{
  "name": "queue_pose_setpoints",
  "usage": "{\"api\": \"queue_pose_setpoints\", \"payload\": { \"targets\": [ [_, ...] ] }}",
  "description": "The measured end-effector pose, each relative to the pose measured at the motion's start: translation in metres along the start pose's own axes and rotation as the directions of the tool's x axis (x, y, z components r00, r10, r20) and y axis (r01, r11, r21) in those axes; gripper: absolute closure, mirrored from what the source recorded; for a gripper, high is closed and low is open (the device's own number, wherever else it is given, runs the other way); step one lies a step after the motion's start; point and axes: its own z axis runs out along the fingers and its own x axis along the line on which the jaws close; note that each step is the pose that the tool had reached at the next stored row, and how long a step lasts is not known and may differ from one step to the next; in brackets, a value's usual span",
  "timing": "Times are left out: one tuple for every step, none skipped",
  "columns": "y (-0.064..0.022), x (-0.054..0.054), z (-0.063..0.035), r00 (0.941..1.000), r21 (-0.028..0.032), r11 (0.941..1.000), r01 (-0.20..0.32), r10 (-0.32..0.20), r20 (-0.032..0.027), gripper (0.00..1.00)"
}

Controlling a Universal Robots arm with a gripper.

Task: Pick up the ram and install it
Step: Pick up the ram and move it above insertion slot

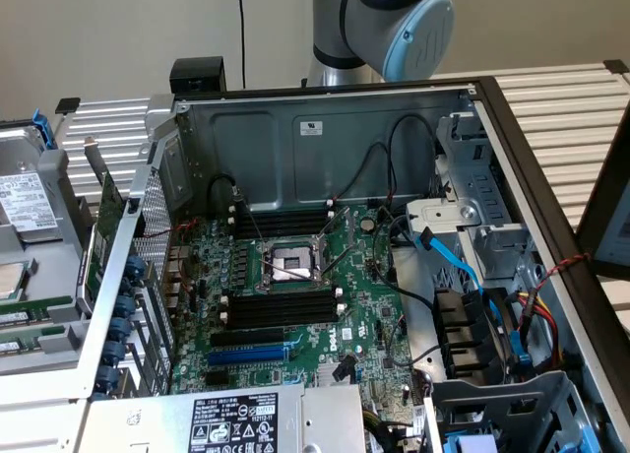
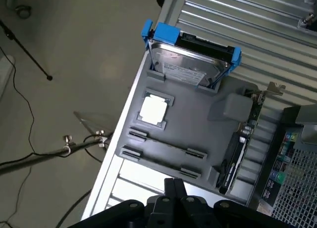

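The ram (image 2: 166, 144) stands on edge as a thin dark strip between grey clips in the grey tray (image 2: 198, 119). In the exterior view, green board edges (image 1: 28, 318) show in that tray at the exterior view's left. My gripper (image 2: 174, 182) hangs above the tray's near edge, a short way from the ram. Its black fingers are pressed together and hold nothing. The open computer case (image 1: 325, 128) holds the motherboard, whose long black slots (image 1: 281, 305) lie beside the processor socket (image 1: 288, 264).
The tray also carries a hard drive in a blue caddy (image 2: 188, 64), a square processor (image 2: 153, 109) and an upright expansion card (image 2: 237, 148). Cables and a blue ribbon (image 1: 458, 261) lie in the case at the exterior view's right. A slatted metal table (image 2: 237, 15) surrounds everything.
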Motion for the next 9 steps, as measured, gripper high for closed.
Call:
{"api": "queue_pose_setpoints", "payload": {
  "targets": [
    [0.0000, 0.0000, 0.0002, 0.9998, 0.0007, 0.9998, 0.019, -0.019, -0.0013, 0.89],
    [0.0000, 0.0000, 0.0004, 0.9993, 0.0014, 0.9993, 0.036, -0.036, -0.0025, 0.89],
    [0.0000, 0.0000, 0.0006, 0.9985, 0.0021, 0.9985, 0.054, -0.054, -0.0037, 0.89],
    [-0.0001, 0.0000, 0.0008, 0.9974, 0.0027, 0.9974, 0.072, -0.072, -0.0050, 0.89],
    [-0.0001, 0.0000, 0.0010, 0.9960, 0.0033, 0.9960, 0.090, -0.090, -0.0063, 0.89],
    [-0.0001, 0.0000, 0.0013, 0.9941, 0.0039, 0.9941, 0.108, -0.108, -0.0076, 0.89],
    [-0.0001, -0.0001, 0.0016, 0.9920, 0.0045, 0.9921, 0.126, -0.126, -0.0089, 0.89],
    [-0.0001, -0.0001, 0.0019, 0.9895, 0.0050, 0.9895, 0.144, -0.144, -0.0102, 0.89],
    [-0.0001, -0.0001, 0.0021, 0.9866, 0.0056, 0.9866, 0.163, -0.163, -0.0117, 0.89]
  ]
}}
